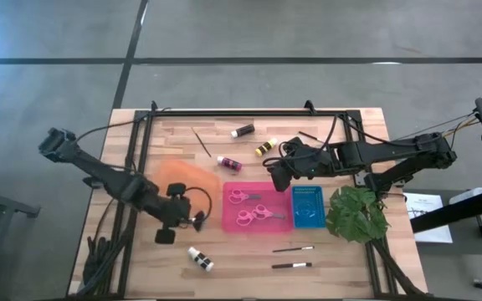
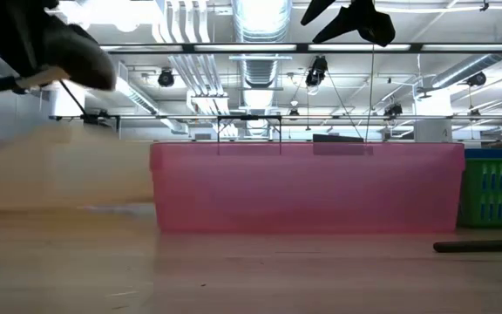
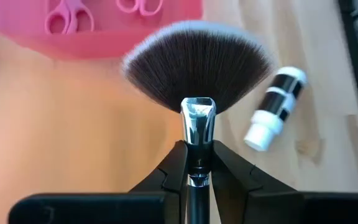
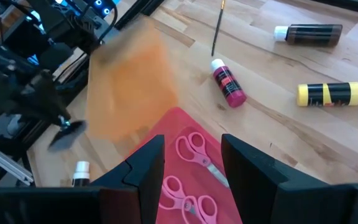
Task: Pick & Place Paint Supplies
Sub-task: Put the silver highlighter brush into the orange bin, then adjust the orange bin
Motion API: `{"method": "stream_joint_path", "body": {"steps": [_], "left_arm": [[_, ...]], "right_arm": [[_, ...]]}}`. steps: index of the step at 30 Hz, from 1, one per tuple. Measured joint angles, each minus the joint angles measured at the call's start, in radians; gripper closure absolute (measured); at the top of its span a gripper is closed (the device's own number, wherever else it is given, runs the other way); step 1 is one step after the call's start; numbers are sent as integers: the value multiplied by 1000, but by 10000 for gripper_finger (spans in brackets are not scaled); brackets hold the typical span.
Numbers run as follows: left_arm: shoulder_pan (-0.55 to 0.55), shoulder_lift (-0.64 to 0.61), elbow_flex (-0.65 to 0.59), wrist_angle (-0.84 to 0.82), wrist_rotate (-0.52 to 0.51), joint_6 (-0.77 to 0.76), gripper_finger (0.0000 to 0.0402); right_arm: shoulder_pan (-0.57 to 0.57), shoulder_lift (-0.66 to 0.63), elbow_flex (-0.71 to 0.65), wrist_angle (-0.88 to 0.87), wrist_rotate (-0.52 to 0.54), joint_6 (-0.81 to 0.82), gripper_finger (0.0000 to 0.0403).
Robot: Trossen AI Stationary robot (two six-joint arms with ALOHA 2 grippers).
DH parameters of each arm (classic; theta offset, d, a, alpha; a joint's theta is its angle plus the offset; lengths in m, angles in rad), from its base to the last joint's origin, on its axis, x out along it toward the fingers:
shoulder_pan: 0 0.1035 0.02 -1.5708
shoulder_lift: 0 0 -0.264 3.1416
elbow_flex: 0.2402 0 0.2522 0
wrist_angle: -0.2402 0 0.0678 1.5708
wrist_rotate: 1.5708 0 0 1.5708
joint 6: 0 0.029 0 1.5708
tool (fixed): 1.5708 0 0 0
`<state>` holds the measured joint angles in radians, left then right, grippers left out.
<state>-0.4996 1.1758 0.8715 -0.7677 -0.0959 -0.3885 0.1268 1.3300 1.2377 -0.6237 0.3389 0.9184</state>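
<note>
My left hand (image 3: 197, 163) grips a fan brush (image 3: 197, 74) by its handle, the white bottle (image 3: 275, 107) just beyond it. My right hand (image 4: 191, 163) hangs open over the pink tray (image 1: 258, 222), scissors (image 4: 194, 149) beneath.

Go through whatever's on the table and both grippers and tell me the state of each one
Left gripper: shut on fan brush, above orange tray.
Right gripper: open, empty, over pink tray.
Scissors: three pairs, lying in pink tray.
Pink bottle: lying on table, capped.
</note>
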Motion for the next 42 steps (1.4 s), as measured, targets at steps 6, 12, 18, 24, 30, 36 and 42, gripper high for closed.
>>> {"method": "stream_joint_path", "body": {"steps": [6, 12, 18, 24, 30, 36, 42], "left_arm": [[10, -44, 0, -52, -32, -64, 346], [127, -81, -2, -187, -47, -107, 346], [286, -88, -37, -262, -40, -51, 346], [390, -84, -108, -227, -40, 143, 346], [458, -78, -105, -221, -36, 153, 302], [459, -67, -106, -229, -16, 140, 225], [439, -13, -127, -228, 127, 124, 204]], "right_arm": [[2, 0, -2, 0, 0, 2, 246], [2, 0, -3, 2, 1, -1, 246], [4, 0, -10, 5, 2, 3, 246], [7, 0, -12, 5, 2, 6, 246], [7, 0, -12, 5, 2, 14, 246], [7, 0, -12, 6, 2, 18, 246], [21, 0, -13, 5, 2, 28, 246]]}}
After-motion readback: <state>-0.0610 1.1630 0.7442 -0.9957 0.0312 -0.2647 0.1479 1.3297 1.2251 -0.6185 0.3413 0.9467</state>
